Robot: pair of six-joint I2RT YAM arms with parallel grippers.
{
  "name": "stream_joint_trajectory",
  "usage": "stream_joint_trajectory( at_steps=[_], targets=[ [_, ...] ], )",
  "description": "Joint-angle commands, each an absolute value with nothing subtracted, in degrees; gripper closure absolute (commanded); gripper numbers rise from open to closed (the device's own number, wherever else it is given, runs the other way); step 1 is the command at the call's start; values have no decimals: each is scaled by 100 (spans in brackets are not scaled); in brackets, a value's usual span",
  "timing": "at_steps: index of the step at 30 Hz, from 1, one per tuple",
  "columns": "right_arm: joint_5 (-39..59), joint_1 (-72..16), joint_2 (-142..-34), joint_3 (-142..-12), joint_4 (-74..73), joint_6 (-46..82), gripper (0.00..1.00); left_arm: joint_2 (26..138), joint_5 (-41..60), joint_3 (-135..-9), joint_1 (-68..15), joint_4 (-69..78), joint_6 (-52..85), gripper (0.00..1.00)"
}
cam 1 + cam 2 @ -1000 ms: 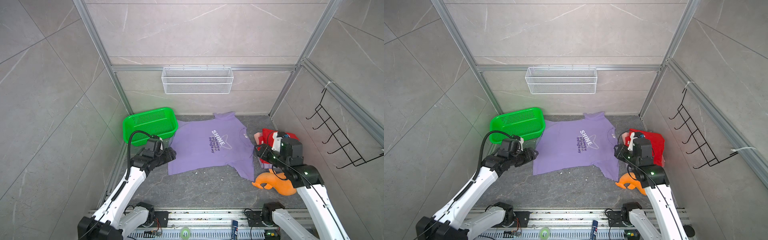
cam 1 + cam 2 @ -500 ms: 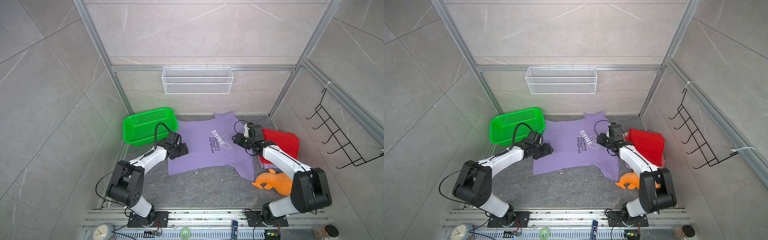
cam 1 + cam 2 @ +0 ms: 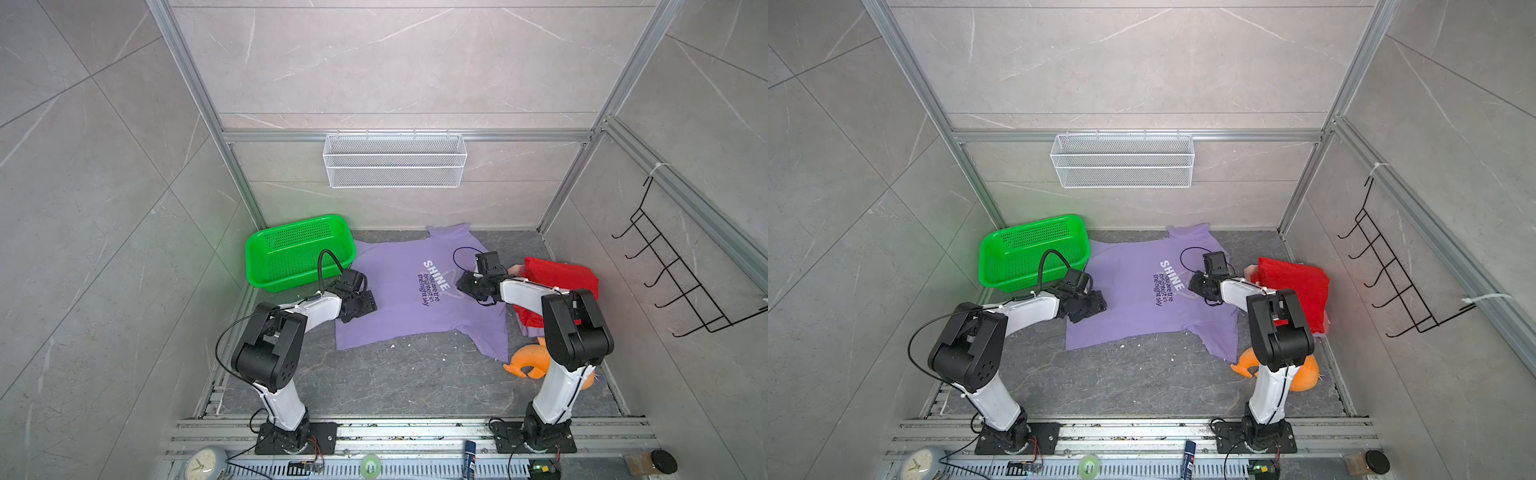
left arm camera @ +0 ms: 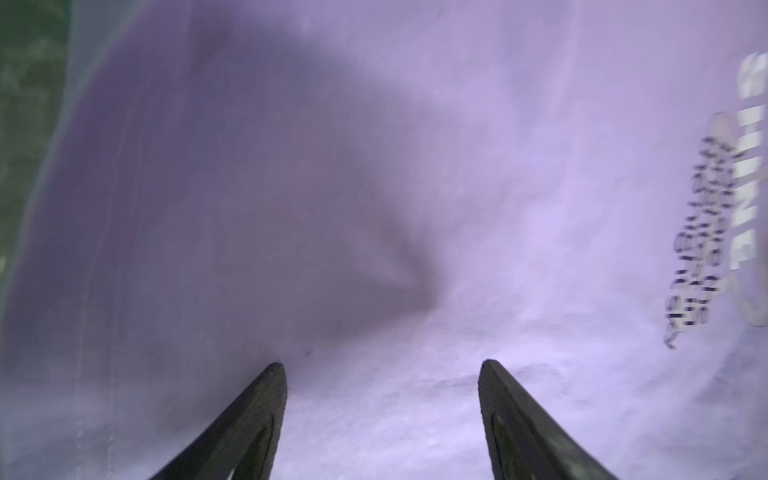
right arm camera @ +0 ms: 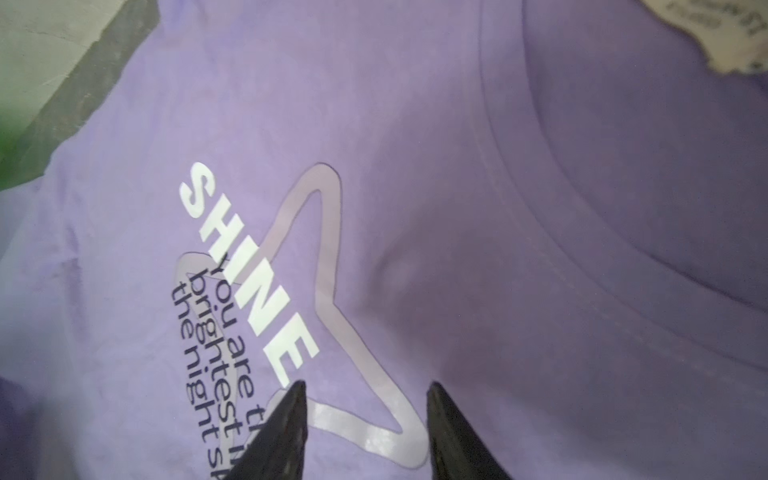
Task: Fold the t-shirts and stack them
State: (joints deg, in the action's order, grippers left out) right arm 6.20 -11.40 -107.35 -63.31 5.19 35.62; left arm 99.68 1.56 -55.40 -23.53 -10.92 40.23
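over the lavender t-shirt [image 3: 390,307], left gripper [image 4: 382,365] and right gripper [image 5: 366,384] are held apart; pinching for the first fold is judged next.

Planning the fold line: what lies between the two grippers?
Only the lavender t-shirt, its SHINE print nearer the right gripper than the left gripper; both top views show it.

A: Where does the lavender cotton t-shirt with white SHINE print [image 3: 399,299] lie?
B: Spread flat mid-way on the floor [image 3: 395,382]; the left gripper [image 3: 365,305] is over its lower half, the right gripper [image 3: 463,284] beside the print.
A: The green perforated plastic basket [image 3: 291,266]?
B: Back left corner, just beside the shirt.
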Motion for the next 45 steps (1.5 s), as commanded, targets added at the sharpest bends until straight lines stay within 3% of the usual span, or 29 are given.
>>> stream_joint_trajectory(
  at_steps=[1,14,22,28,33,38,45],
  targets=[
    [463,-1178,-10586,-5939,928,3793,52,9994,4,-5257,-2330,-1026,4209,24],
    [315,-1866,-8839,-3857,788,4703,53,9463,-199,-4362,-2002,-1217,4160,24],
    [-239,-1978,-7549,-3950,1439,4266,52,8789,222,-4465,-1956,-1392,3566,25],
    [-713,-1978,-6438,-4381,2542,3929,48,7792,57,-4865,-1952,-2517,3221,25],
    [-1167,-1983,-5613,-4043,3242,4220,40,6834,-313,-4544,-1946,-3371,3485,25],
    [-931,-1974,-5120,-3758,3980,4658,40,6141,-586,-4089,-1934,-4094,4013,26],
    [-980,-1979,-4493,-3343,3925,4787,37,5746,-454,-3500,-1879,-3891,4299,27]
  ],
)
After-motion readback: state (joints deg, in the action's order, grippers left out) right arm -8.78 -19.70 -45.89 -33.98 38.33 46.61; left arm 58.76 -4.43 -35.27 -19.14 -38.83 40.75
